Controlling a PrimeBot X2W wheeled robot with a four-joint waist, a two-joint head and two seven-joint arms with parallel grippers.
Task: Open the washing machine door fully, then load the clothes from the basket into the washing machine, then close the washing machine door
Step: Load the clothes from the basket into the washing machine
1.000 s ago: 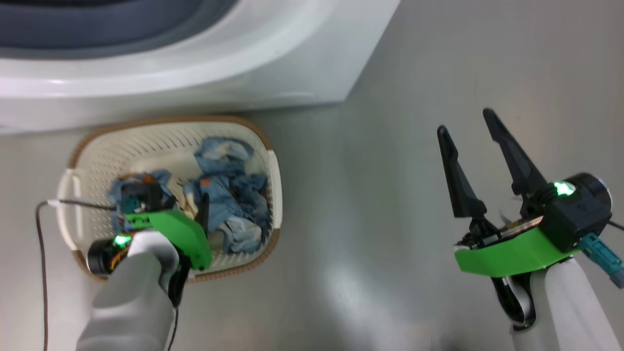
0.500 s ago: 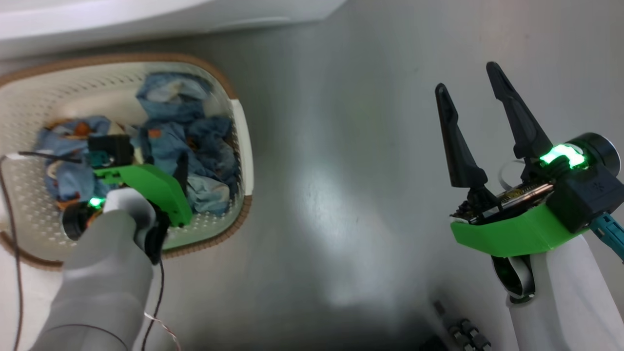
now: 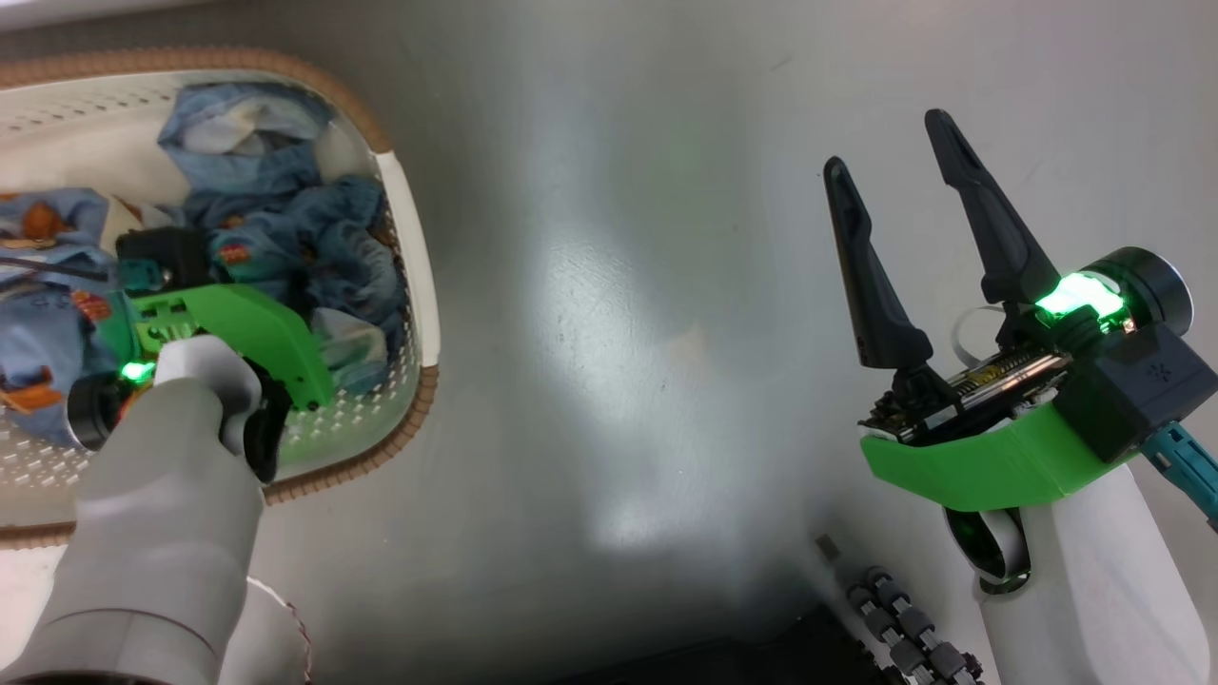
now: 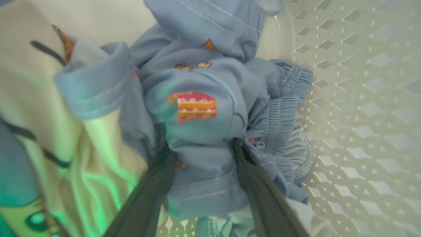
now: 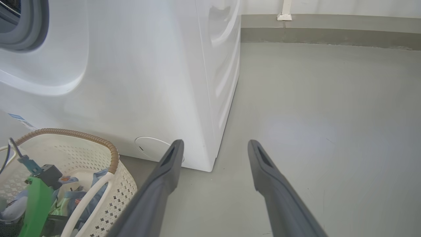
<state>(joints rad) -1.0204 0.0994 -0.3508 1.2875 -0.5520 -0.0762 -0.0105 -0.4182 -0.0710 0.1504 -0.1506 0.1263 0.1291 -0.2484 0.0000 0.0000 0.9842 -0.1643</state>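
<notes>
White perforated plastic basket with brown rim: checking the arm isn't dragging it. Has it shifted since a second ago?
No. The basket keeps its place in front of the big white washing machine; the head view tilted down instead.

there is one basket (image 3: 412,249) and one washing machine (image 5: 148,65). the clothes (image 3: 276,181) count as two bundles, as far as the crumpled folds let them be told apart, and at least two striped pink-and-orange patches show on the blue cloth. there are two grippers, the left gripper (image 4: 199,138) and the right gripper (image 3: 887,143), with two dark fingers (image 3: 871,276) each, four in all. each gripper carries one green cover (image 3: 980,466) and one green light (image 3: 1075,295), so two of each. the machine's front has one round flap (image 5: 151,148) and one blue sticker (image 5: 19,120). there is one white post (image 5: 284,10).
</notes>
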